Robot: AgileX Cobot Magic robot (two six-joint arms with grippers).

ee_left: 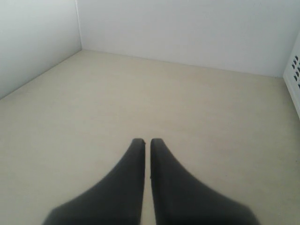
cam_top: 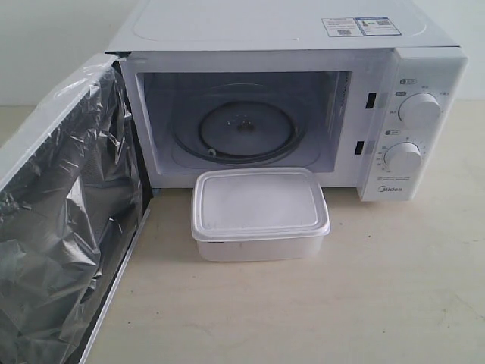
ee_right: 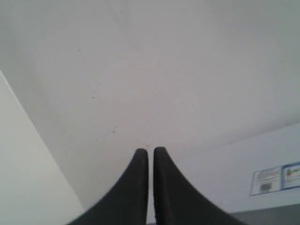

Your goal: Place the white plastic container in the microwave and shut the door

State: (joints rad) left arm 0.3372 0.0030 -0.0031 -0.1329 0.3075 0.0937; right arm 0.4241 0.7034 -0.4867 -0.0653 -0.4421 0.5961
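White plastic container (cam_top: 260,212) centre frame, staged for loading at microwave (cam_top: 265,26) mouth (door (cam_top: 68,227) open, left); left gripper (ee_left: 147,140), right gripper (ee_right: 151,150) closed, empty.

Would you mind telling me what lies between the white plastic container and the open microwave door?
Only bare tabletop shows between the white plastic container and the door in the exterior view.

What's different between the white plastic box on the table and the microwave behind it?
The white plastic container is closed, with its lid on; the microwave has its door swung wide open. The container is low and far smaller than the microwave. The container is plain, while the microwave carries two knobs and stickers on top. Both are white boxes resting on the same table.
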